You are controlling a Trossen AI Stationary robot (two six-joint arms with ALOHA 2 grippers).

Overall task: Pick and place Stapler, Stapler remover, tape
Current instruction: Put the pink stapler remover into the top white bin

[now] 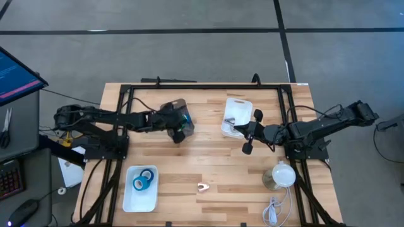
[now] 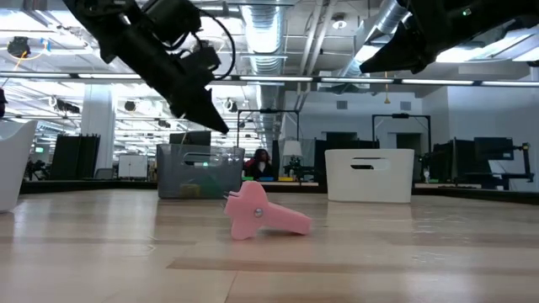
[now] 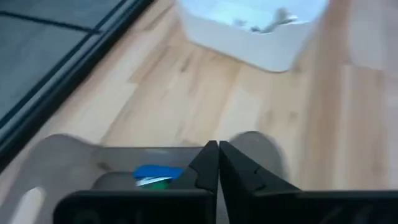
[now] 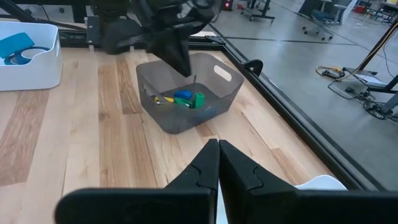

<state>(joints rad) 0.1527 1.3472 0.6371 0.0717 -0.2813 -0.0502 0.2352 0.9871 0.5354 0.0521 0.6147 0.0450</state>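
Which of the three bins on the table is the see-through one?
The grey bin under the left hand, holding small coloured items. The bin with blue tape and the one by the right hand are opaque white.

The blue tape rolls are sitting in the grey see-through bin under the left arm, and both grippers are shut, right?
Not quite. The blue tape rolls lie in the white tray near the table's front left, as the high view shows. The grey see-through bin under the left gripper holds other small items. Both grippers are shut, the right gripper too.
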